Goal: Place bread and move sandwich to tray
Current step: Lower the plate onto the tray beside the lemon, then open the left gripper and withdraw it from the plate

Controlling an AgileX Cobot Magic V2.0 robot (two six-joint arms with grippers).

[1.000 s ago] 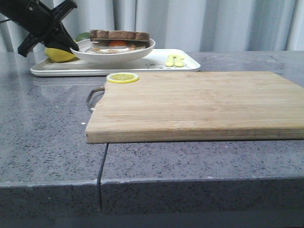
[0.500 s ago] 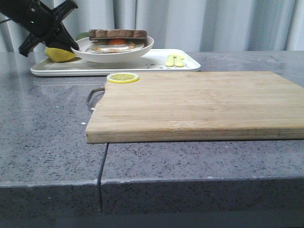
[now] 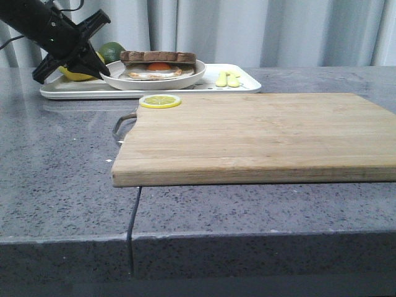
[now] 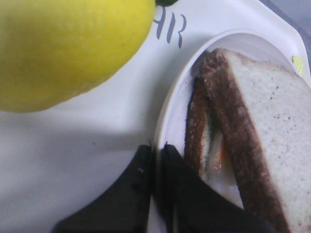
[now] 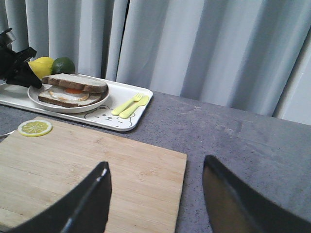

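Left tool (image 4: 156,150) pinching plate (image 3: 185,79) rim | sandwich (image 3: 158,64) sitting in plate on tray (image 3: 244,80), desk's far-left corner | right tool (image 5: 155,194) hanging spread over board (image 5: 92,170)
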